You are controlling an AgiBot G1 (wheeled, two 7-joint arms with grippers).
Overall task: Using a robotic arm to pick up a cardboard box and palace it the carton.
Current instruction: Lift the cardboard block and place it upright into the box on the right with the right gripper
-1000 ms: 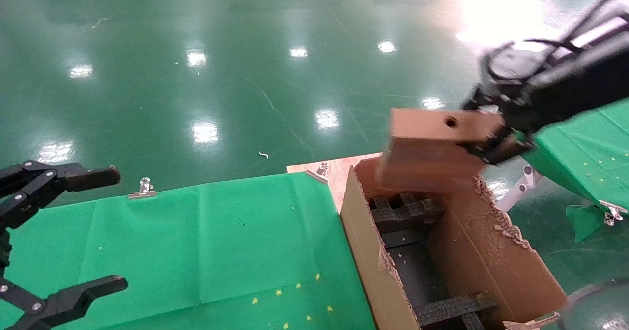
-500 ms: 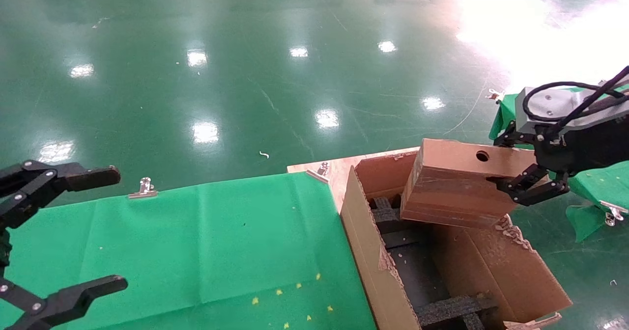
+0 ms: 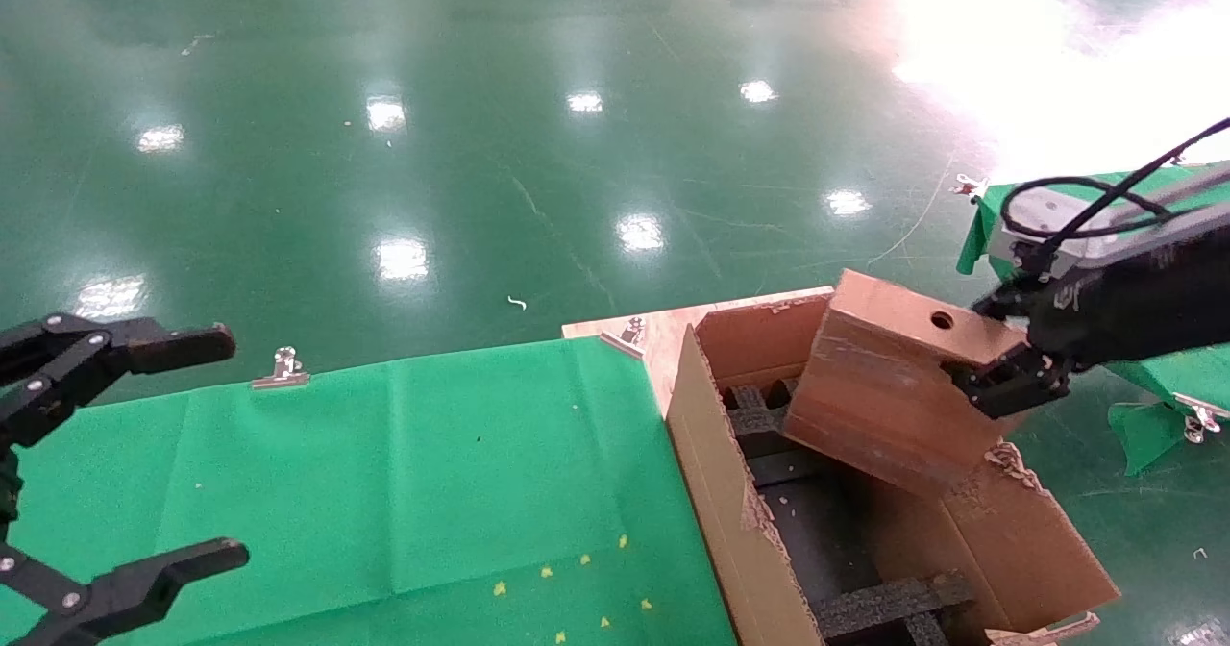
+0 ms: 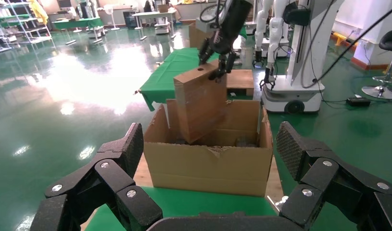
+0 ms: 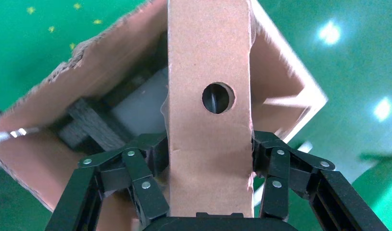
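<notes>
The right gripper (image 3: 999, 377), fingers still clamping the box (image 3: 884, 386), has tipped it lower into the carton (image 3: 711, 492). Left gripper (image 3: 115, 454) wide open, empty, over the green worktop (image 3: 384, 473); glossy green floor (image 3: 480, 146) beyond.

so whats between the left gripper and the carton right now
Only bare green cloth spread over the table. In the head view the open left gripper hangs at its near left edge, and nothing lies on the cloth before the carton.

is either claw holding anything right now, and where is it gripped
The right claw holds the cardboard box, pinched across its narrow top edge near the round hole. The left claw is open and holds nothing.
</notes>
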